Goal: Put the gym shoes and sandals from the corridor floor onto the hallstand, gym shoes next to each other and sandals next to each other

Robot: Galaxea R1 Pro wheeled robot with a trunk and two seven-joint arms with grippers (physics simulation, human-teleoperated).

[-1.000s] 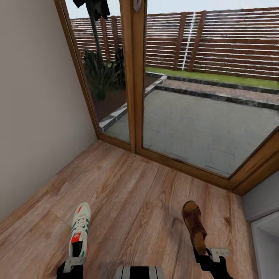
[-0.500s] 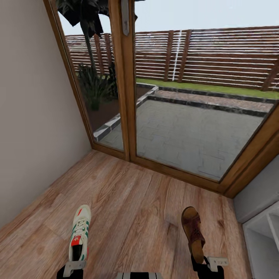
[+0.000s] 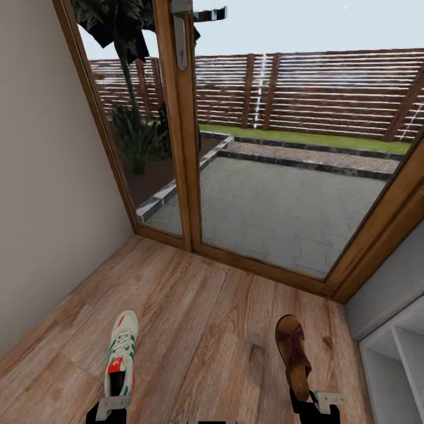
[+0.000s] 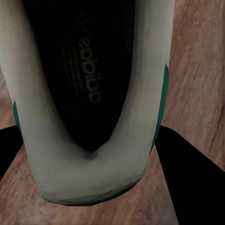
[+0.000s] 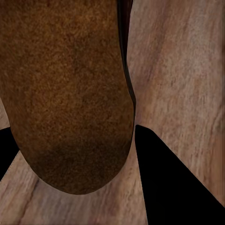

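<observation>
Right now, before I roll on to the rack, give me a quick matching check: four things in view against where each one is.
Things:
1. gym shoe
2. sandal
3. hallstand
4. door handle

Places:
A. at the right edge of the head view
B. heel between the left gripper's fingers
C. on the door frame, top of the head view
D. heel between the right gripper's fingers

Pairs: 1-B, 2-D, 3-A, 4-C

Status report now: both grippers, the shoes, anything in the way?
Left gripper shut on gym shoe. Right gripper shut on sandal. Hallstand at right edge; bare corridor floor between, nothing blocking.
</observation>
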